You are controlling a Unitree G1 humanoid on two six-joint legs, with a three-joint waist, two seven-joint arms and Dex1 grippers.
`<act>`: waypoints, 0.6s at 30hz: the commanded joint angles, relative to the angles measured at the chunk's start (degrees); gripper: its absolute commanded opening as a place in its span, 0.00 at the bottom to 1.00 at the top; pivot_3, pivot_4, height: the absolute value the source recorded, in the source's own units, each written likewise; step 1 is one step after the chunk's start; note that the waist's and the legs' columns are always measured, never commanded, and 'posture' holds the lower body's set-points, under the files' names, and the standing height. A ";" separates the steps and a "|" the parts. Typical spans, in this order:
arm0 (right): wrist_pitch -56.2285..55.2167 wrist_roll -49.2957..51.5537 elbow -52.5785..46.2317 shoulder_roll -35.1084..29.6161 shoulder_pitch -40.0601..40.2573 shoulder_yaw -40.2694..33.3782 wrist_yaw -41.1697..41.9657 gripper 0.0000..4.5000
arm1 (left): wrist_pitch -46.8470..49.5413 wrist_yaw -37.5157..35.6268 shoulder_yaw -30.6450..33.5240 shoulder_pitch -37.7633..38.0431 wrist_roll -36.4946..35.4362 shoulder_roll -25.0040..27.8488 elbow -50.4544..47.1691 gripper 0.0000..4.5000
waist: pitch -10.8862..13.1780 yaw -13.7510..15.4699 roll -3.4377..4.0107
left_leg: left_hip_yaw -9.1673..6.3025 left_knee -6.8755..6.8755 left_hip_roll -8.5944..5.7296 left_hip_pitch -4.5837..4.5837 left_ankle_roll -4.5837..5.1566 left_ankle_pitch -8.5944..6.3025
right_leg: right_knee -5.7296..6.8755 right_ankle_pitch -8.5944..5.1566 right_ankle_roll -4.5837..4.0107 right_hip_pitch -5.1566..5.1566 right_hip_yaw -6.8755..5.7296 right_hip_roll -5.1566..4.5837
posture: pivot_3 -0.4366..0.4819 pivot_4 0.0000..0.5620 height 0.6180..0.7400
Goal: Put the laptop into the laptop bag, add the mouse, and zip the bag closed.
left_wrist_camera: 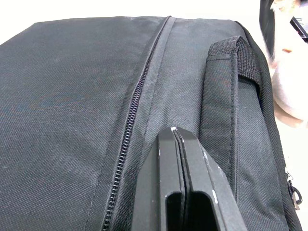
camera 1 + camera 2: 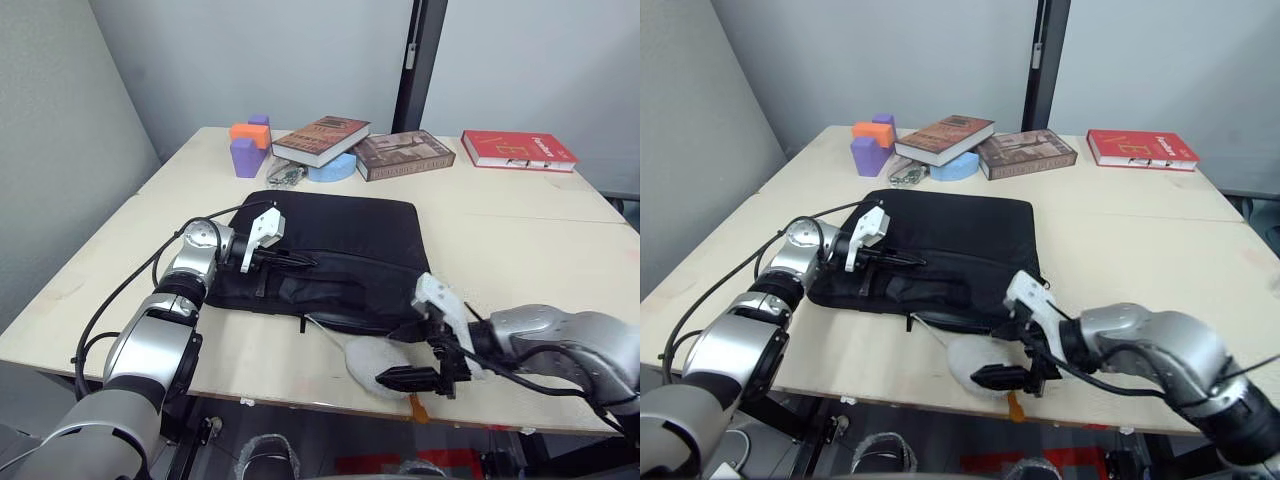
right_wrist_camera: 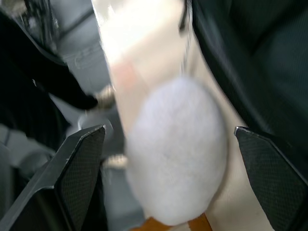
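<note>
The black laptop bag (image 2: 330,250) lies flat in the middle of the table, and the stretch of zip (image 1: 134,96) in the left wrist view is shut. My left gripper (image 2: 303,262) rests shut on the bag's top near its middle, beside the strap handle (image 1: 236,57). At the table's front edge my right gripper (image 2: 402,356) stands open around the white egg-shaped mouse (image 3: 178,149), one finger on each side, not touching it. The laptop is out of view.
Along the far edge are purple and orange blocks (image 2: 248,148), a book on a blue disc, a further book (image 2: 404,154) and a red book (image 2: 518,149). A small metal clutter (image 2: 286,176) lies behind the bag. A black post (image 2: 418,60) rises behind the table.
</note>
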 commanded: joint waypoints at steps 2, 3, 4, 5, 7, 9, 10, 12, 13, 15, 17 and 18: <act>-2.71 -5.01 2.96 2.27 -2.63 3.24 3.23 1.00 | 0.98 -1.55 -0.78 1.85 1.99 0.24 -0.76 0.00 | 0.00 0.01 0.00 | -0.01 -0.01 0.00 0.00 0.00 0.00 | 0.00 0.00 0.00 -0.01 -0.01 0.00 | 0.48 0.27 1.00; -2.81 -5.62 3.40 2.97 -2.90 3.57 3.45 1.00 | 0.95 -1.58 -0.78 2.07 1.97 0.30 -1.13 0.00 | 0.00 -0.05 0.00 | -0.01 -0.02 0.00 0.00 0.00 0.00 | -0.01 0.00 0.01 -0.01 -0.02 0.00 | 0.48 0.27 1.00; -2.91 -6.16 3.43 3.21 -2.94 4.07 4.16 1.00 | 0.83 -1.50 -0.80 2.32 2.03 0.39 -1.49 0.00 | 0.00 -0.04 0.00 | -0.01 -0.02 0.01 0.00 0.00 0.00 | -0.01 0.00 0.01 -0.01 -0.02 0.01 | 0.48 0.27 1.00; -3.04 -6.69 3.40 3.30 -2.83 4.45 4.86 1.00 | 0.74 -1.40 -0.82 2.53 2.12 0.45 -1.74 0.00 | 0.00 -0.01 0.00 | -0.01 -0.02 0.01 -0.01 0.00 0.00 | -0.01 0.00 0.01 -0.01 -0.03 0.01 | 0.48 0.27 1.00; -2.99 -7.02 3.55 3.27 -2.34 4.42 6.17 0.82 | 0.72 -1.34 -0.86 2.90 2.23 0.53 -2.10 0.00 | 0.00 -0.02 0.00 | -0.01 -0.03 0.01 -0.01 0.00 0.00 | -0.05 0.00 0.01 0.00 -0.02 0.01 | 0.48 0.27 1.00; -2.96 -7.89 4.18 3.20 -2.08 4.25 6.79 0.67 | 0.25 -1.20 -1.07 3.25 2.56 0.58 -2.30 0.00 | 0.00 -0.07 0.00 | 0.00 -0.03 0.01 -0.02 0.00 0.00 | -0.08 0.00 0.01 0.00 -0.02 0.01 | 0.48 0.27 1.00; -3.08 -8.60 4.58 3.13 -2.06 4.18 6.98 0.59 | -0.18 -1.20 -1.23 3.40 2.79 0.60 -2.41 0.00 | 0.00 -0.07 0.00 | 0.00 -0.05 0.01 -0.02 0.00 0.00 | -0.09 0.00 0.01 0.00 -0.02 0.01 | 0.48 0.27 1.00; -3.14 -8.85 4.49 3.00 -1.74 3.39 7.79 0.43 | -0.55 -1.16 -1.33 3.59 2.96 0.54 -2.66 0.00 | 0.00 -0.05 0.00 | 0.00 -0.07 0.01 -0.01 0.00 0.00 | -0.09 0.00 0.01 0.00 -0.03 0.01 | 0.48 0.27 1.00; -3.00 -8.51 3.99 2.78 -1.52 2.82 8.37 0.35 | -0.62 -1.14 -1.31 3.60 2.93 0.48 -2.74 0.00 | 0.00 -0.05 0.00 | 0.00 -0.08 0.01 -0.01 0.00 0.00 | -0.09 0.00 0.01 0.00 -0.03 0.01 | 0.48 0.27 1.00; -2.76 -7.99 2.88 2.11 -0.98 1.76 9.25 0.21 | -0.71 -1.15 -1.31 3.56 2.91 0.42 -2.74 0.00 | 0.00 -0.01 0.00 | 0.00 -0.08 0.01 -0.01 0.00 0.00 | -0.12 0.00 0.01 0.00 -0.03 0.01 | 0.48 0.27 1.00; -2.41 -6.44 1.04 0.55 0.35 -0.76 10.59 0.06 | -1.19 -0.94 -1.49 3.32 3.24 0.37 -2.28 0.00 | 0.00 0.08 0.00 | 0.01 -0.11 0.01 -0.01 0.00 0.00 | -0.16 0.00 0.01 0.00 -0.03 0.01 | 0.48 0.27 1.00; -2.36 -6.21 0.25 -0.40 1.05 -2.00 10.79 0.00 | -1.31 -0.80 -1.56 3.17 3.40 0.32 -1.95 0.00 | 0.00 0.13 0.00 | 0.01 -0.12 0.01 -0.02 0.00 0.00 | -0.18 0.00 0.01 0.01 -0.04 0.01 | 0.48 0.27 1.00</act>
